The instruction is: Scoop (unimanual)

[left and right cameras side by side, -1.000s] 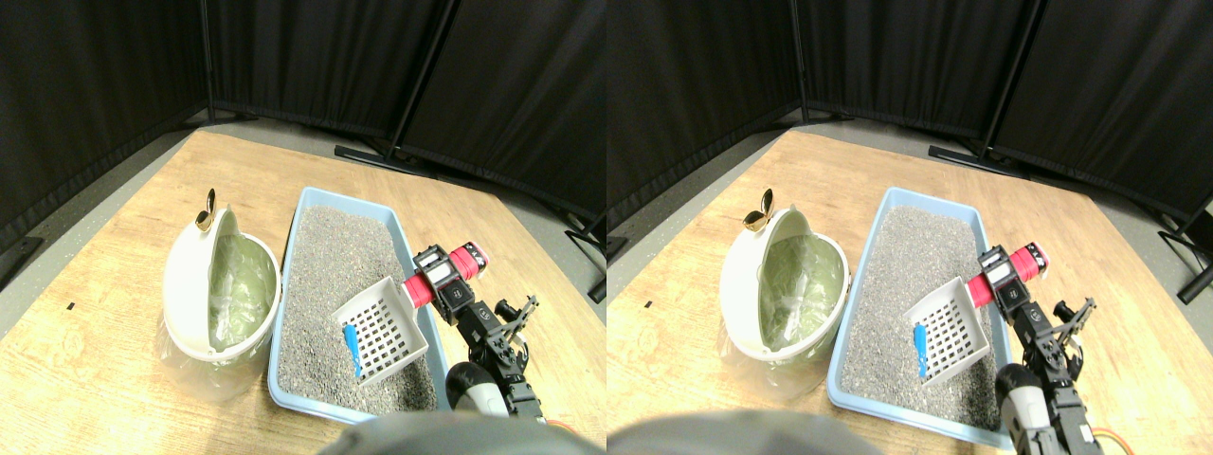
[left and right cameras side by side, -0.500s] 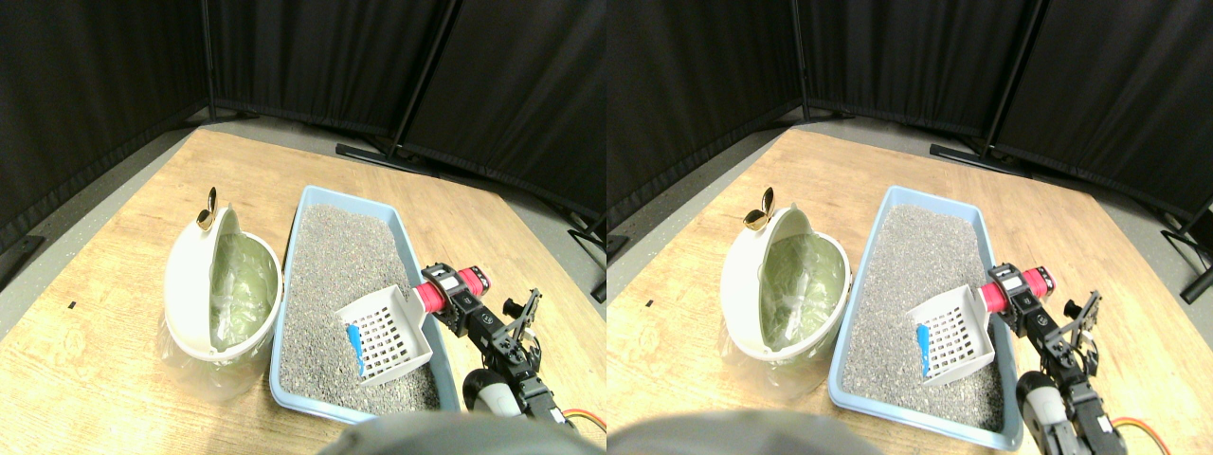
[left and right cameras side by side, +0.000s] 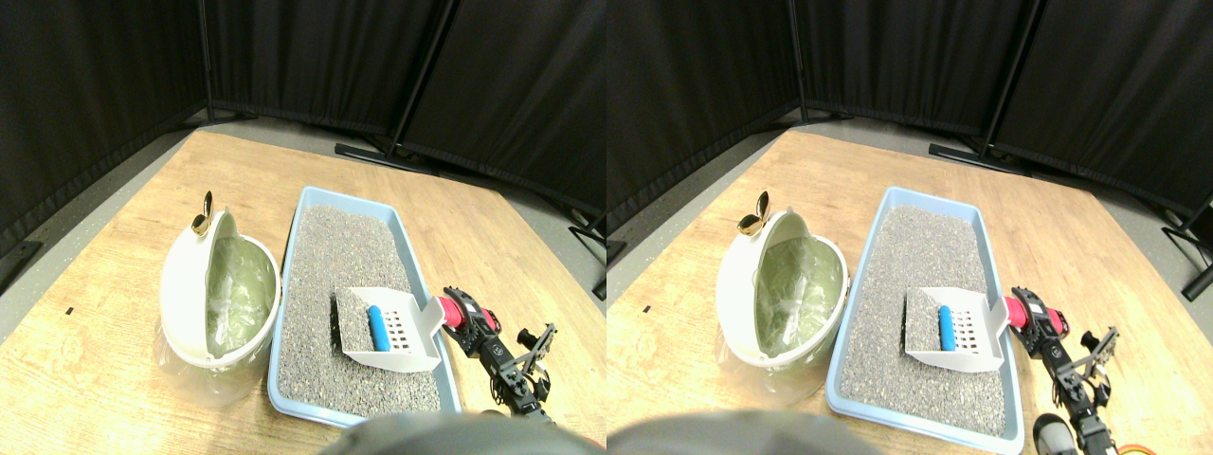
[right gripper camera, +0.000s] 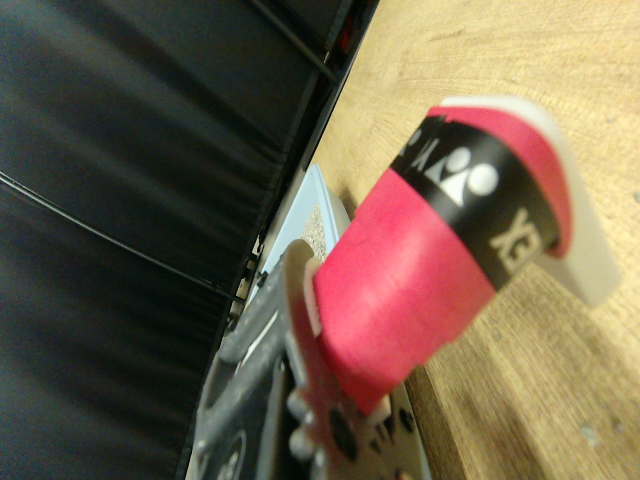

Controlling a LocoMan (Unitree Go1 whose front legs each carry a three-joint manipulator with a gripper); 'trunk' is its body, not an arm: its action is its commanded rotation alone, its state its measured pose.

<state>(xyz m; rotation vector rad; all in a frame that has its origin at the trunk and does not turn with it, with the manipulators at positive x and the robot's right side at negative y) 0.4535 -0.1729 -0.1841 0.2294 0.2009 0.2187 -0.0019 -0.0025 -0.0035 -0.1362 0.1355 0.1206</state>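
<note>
Wooden floor (left and right cameras side by side: pixel 114 370), claw (left and right cameras side by side: pixel 466 319) clenched on scoop (left and right cameras side by side: pixel 390 328) handle, blue piece (left and right cameras side by side: pixel 376 326) inside scoop

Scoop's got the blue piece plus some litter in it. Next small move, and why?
Probably lift the scoop a little, level, clear of the litter in the blue tray. The blue piece lies in it among grey grains, and the scoop sits low on the bed. The lined white bin stands just left, likely the drop.

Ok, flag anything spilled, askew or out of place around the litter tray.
Nothing stands out. The litter stays inside the blue tray, the blue piece lies in the white scoop, and the bin stands upright beside the tray.
</note>
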